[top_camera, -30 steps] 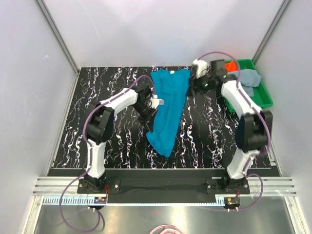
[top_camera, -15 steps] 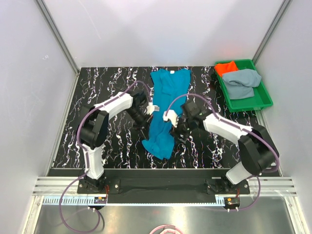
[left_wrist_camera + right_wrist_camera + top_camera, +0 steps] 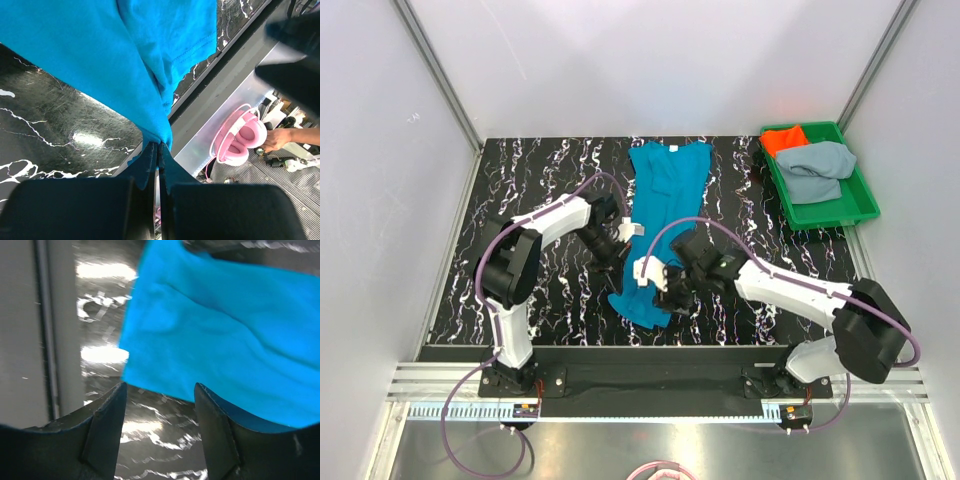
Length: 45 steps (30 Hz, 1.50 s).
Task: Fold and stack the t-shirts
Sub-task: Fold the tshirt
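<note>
Left tool (image 3: 158, 148) grips teal-blue t-shirt (image 3: 666, 212) — lengthwise near-to-far, collar far

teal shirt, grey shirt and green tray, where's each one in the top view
teal shirt (image 3: 667, 200): top view, middle of the cloth
grey shirt (image 3: 817, 165): top view, middle of the bundle
green tray (image 3: 840, 216): top view, near rim

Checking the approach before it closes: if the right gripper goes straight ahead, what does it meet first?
Most likely the edge of the teal-blue t-shirt, which lies just ahead of the open right gripper; depth is hard to judge.
</note>
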Each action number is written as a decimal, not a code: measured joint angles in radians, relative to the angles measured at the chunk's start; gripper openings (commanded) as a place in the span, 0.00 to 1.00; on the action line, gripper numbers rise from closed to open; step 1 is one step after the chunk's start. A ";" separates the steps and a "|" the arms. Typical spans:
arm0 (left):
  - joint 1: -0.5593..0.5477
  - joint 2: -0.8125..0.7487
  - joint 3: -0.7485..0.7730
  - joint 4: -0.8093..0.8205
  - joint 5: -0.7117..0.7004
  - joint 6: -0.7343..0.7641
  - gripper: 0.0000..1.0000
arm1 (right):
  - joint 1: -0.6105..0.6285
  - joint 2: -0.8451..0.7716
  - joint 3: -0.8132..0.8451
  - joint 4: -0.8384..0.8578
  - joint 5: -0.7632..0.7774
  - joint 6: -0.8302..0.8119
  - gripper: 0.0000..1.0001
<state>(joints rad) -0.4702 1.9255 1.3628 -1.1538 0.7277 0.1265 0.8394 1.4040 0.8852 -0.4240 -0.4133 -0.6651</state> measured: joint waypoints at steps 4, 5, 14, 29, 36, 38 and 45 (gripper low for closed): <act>0.000 0.000 -0.018 0.003 -0.002 0.000 0.00 | 0.063 -0.010 -0.031 0.031 -0.008 0.024 0.61; 0.000 0.000 -0.019 0.002 -0.002 0.000 0.00 | 0.077 -0.014 -0.046 0.038 -0.009 0.029 0.61; 0.000 0.000 -0.026 0.003 -0.010 -0.001 0.00 | 0.110 -0.040 -0.128 0.048 -0.017 0.043 0.59; 0.001 0.007 -0.026 0.004 -0.011 -0.008 0.00 | 0.140 0.129 -0.088 0.093 0.021 0.044 0.50; 0.001 0.007 -0.026 0.004 -0.010 -0.014 0.00 | 0.152 0.213 -0.021 0.093 0.079 0.058 0.28; 0.001 0.007 -0.026 0.004 -0.009 -0.015 0.00 | 0.160 0.213 -0.021 0.089 0.100 0.060 0.18; 0.001 0.007 -0.026 0.004 -0.005 -0.015 0.00 | 0.164 0.195 -0.021 0.048 0.193 0.053 0.00</act>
<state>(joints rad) -0.4694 1.9327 1.3365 -1.1500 0.7231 0.1112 1.0035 1.5986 0.8639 -0.3759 -0.2207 -0.6125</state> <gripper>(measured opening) 0.012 0.017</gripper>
